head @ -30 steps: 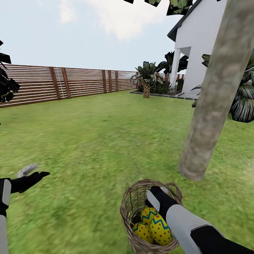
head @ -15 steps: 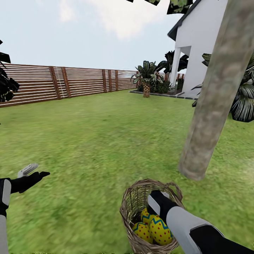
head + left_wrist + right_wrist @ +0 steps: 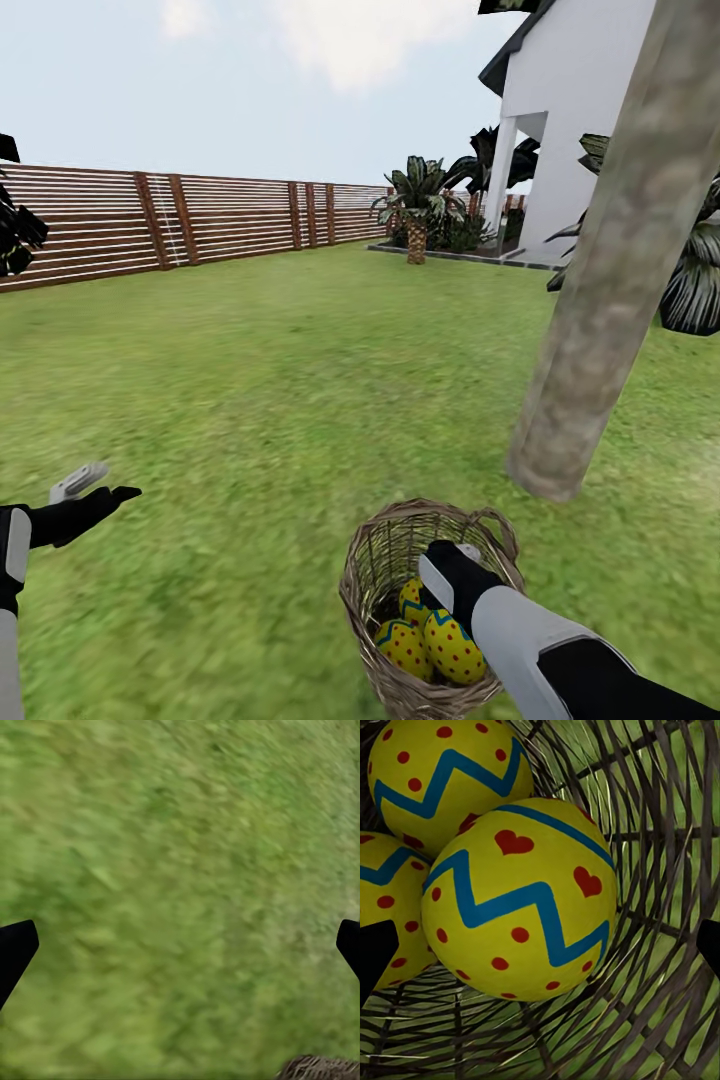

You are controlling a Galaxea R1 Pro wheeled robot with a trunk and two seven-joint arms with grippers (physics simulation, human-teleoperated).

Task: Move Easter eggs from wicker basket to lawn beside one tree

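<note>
The wicker basket (image 3: pixel 366 582) stands on the lawn (image 3: pixel 250 380) just in front of the tree (image 3: pixel 600 280), whose grey-brown trunk rises at the right. Three yellow Easter eggs with red dots and blue zigzags lie inside: one (image 3: pixel 404 644), another (image 3: pixel 455 647), and a third (image 3: pixel 410 597) behind them. My right gripper (image 3: pixel 447 572) reaches down into the basket. In the right wrist view it is open (image 3: pixel 540 949), its fingertips (image 3: pixel 375 954) standing either side of the nearest egg (image 3: pixel 521 900), with two more eggs (image 3: pixel 446 772) (image 3: pixel 390 907) beside it. My left gripper (image 3: pixel 95 490) hovers open over grass.
A wooden slat fence (image 3: pixel 200 220) bounds the lawn at the back. A white house (image 3: pixel 580 120) and short palms (image 3: pixel 417 215) stand at the far right. In the left wrist view there is grass (image 3: pixel 180 870) and a bit of the basket rim (image 3: pixel 319 1069).
My right gripper has sunk a little deeper into the basket toward the eggs. The head camera has tipped slightly, shifting the whole view. The left arm has stayed put.
</note>
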